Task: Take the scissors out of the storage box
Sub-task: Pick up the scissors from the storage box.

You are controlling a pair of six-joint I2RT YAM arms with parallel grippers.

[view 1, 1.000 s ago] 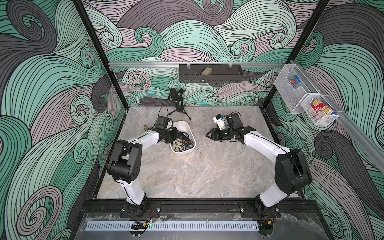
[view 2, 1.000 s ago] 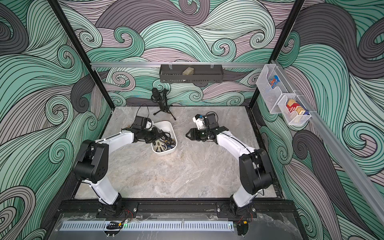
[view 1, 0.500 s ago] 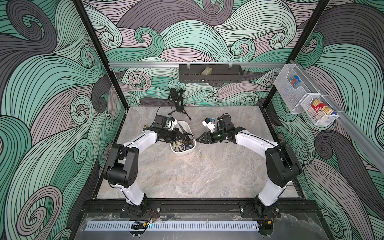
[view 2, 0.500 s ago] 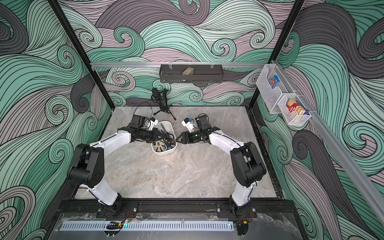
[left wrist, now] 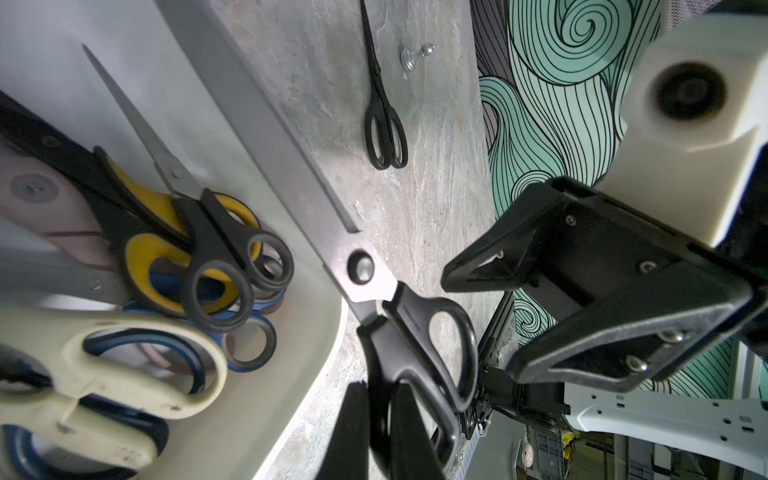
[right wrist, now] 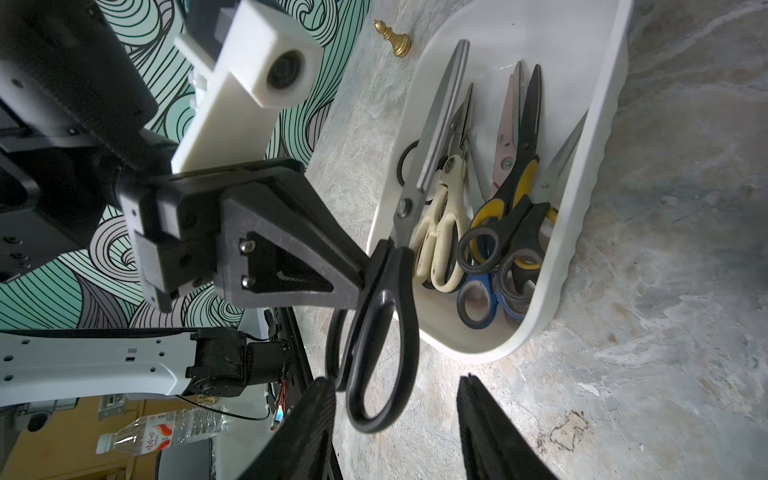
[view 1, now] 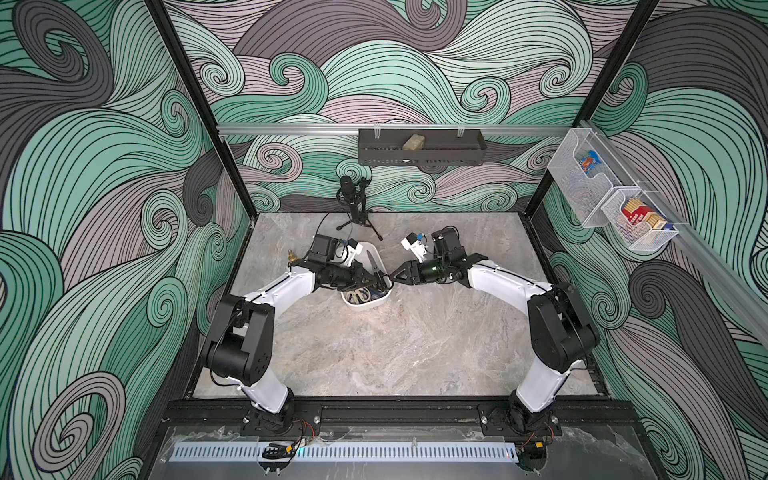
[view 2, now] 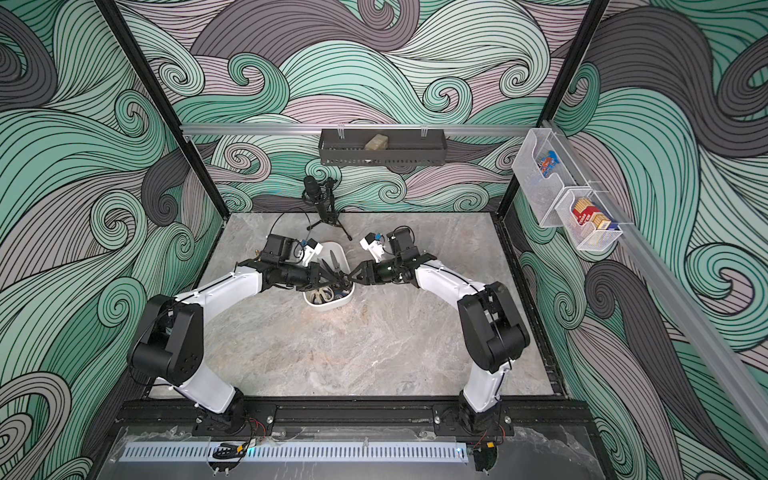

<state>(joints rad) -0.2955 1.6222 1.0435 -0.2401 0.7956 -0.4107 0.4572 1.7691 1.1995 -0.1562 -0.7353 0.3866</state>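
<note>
Brass chess piece (view 1: 293, 255) stands on worktop (view 1: 415, 332) beside left arm. Left hand (left wrist: 380, 428) clenched on black-handled scissors (right wrist: 376, 316), blade over white storage box (view 1: 368, 306) containing other scissors (right wrist: 494, 216). Right hand (right wrist: 397, 415) released, jaws straddling the held handle loop.

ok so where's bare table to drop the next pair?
Free: the wide table stretch from the box to the front rail; back right corner looks bare too. Crowded: at the box, left gripper holding big scissors meets the open right gripper; mic stand behind, slim scissors and pawn beside it.
</note>
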